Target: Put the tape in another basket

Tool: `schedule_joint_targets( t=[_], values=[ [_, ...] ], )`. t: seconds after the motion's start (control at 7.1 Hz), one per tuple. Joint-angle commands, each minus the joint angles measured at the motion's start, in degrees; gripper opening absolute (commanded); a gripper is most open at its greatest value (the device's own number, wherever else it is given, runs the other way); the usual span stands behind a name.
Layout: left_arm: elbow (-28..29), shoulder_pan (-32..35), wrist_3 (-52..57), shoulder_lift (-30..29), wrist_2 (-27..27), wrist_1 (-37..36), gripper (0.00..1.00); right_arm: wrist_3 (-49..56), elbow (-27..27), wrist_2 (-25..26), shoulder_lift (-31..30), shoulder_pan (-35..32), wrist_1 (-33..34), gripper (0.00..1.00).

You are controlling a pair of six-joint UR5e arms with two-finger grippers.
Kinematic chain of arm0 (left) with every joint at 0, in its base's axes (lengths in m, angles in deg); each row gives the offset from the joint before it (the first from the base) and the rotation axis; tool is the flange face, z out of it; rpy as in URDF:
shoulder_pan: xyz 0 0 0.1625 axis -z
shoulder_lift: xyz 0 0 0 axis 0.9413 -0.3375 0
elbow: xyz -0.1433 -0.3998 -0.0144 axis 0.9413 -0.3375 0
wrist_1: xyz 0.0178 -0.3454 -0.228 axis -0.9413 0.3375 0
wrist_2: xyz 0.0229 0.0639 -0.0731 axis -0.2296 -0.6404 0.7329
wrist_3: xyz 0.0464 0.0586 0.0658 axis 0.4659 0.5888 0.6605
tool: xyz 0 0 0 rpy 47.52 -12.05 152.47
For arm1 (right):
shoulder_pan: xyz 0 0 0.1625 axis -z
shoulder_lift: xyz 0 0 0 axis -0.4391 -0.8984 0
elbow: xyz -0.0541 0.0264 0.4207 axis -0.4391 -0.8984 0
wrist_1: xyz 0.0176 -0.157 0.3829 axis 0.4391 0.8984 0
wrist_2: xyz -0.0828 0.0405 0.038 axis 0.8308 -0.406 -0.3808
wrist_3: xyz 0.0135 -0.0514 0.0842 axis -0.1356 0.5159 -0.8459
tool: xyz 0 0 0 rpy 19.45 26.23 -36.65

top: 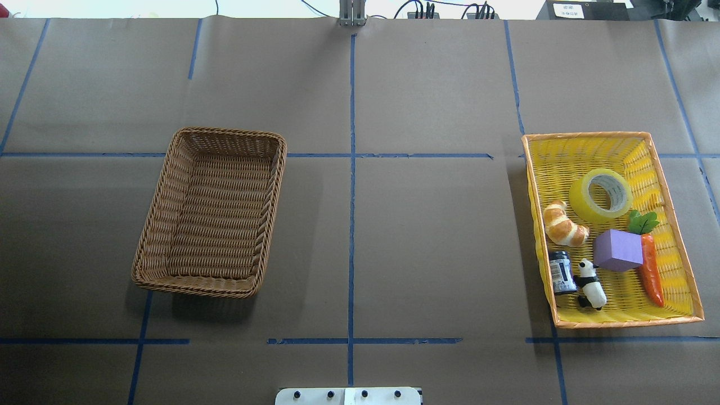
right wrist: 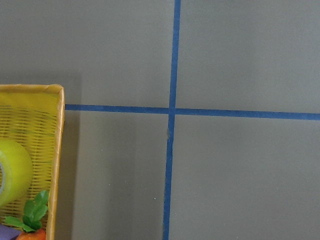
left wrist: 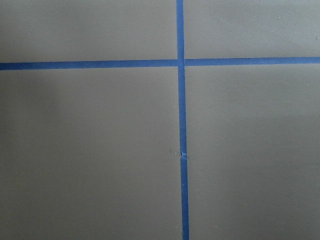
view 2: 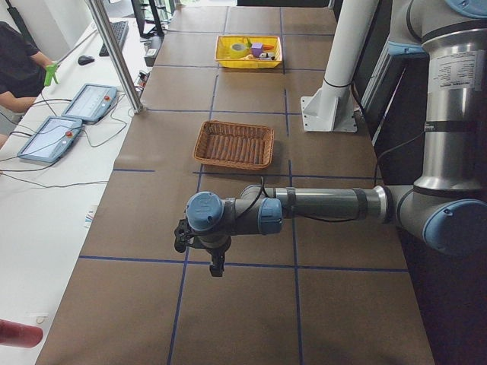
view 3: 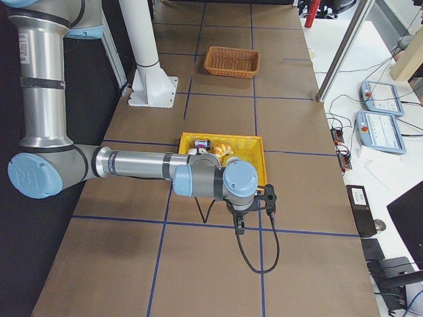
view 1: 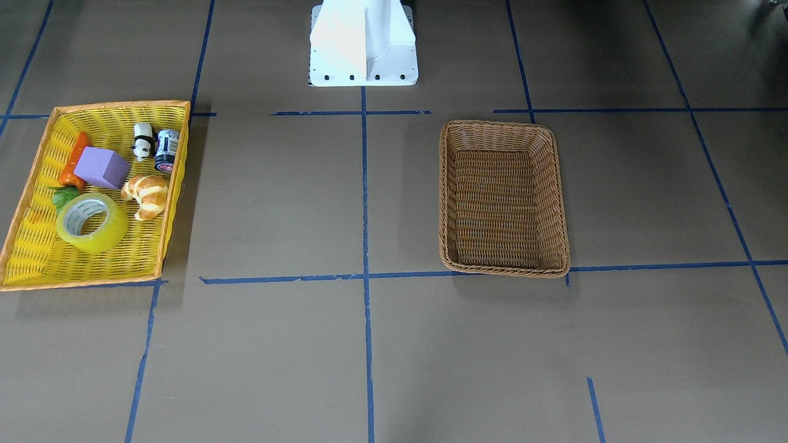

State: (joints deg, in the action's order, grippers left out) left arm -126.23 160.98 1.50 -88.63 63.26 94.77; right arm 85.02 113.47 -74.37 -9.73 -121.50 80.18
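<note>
— Where are your grippers?

— Out near the table ends. I can't tell the finger spread on the right gripper (view 3: 269,197) or the left gripper (view 2: 181,235).

— The tape?

— The wide translucent yellow tape roll (top: 601,195) lies flat in the bright yellow woven tray (top: 585,135), with a toy croissant (top: 564,225) just beside it. Come in sloppy and you'll likely snag that. The brown wicker basket (top: 225,133) is well apart, so a weak grip risks a drop on the way.

We've got a yellow orange-rimmed tray (top: 624,322) on the brown tabletop (top: 427,242), at the overhead view's right. It holds:
- croissant (top: 564,224) by the inner wall
- small dark jar (top: 561,272), lying down, panda figure (top: 592,284) just beside it
- purple block (top: 617,250) against a carrot (top: 651,273)

Blue tape lines (top: 351,225) grid the tabletop. Two teach pendants (view 2: 90,103) sit on the side desk.
</note>
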Motion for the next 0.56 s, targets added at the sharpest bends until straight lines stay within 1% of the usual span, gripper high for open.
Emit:
schedule_joint_targets(
  t=[0.0, 0.14, 0.28, 0.42],
  values=[
    [-0.27, 0.00, 0.01, -0.06, 0.10, 0.00, 1.00, -0.24, 0.31, 0.09, 1.23, 0.18, 0.09, 1.00],
    [-0.71, 0.00, 0.01, 0.02, 0.10, 0.00, 1.00, -0.24, 0.83, 0.35, 3.50, 0.45, 0.09, 1.00],
    [-0.80, 0.00, 0.01, 0.03, 0.10, 0.00, 1.00, -0.24, 2.32, 0.36, 5.00, 2.36, 0.35, 1.00],
    [-0.89, 0.00, 0.01, 0.03, 0.10, 0.00, 1.00, -0.15, 4.07, 0.44, 5.37, 3.16, 0.27, 1.00]
  ],
)
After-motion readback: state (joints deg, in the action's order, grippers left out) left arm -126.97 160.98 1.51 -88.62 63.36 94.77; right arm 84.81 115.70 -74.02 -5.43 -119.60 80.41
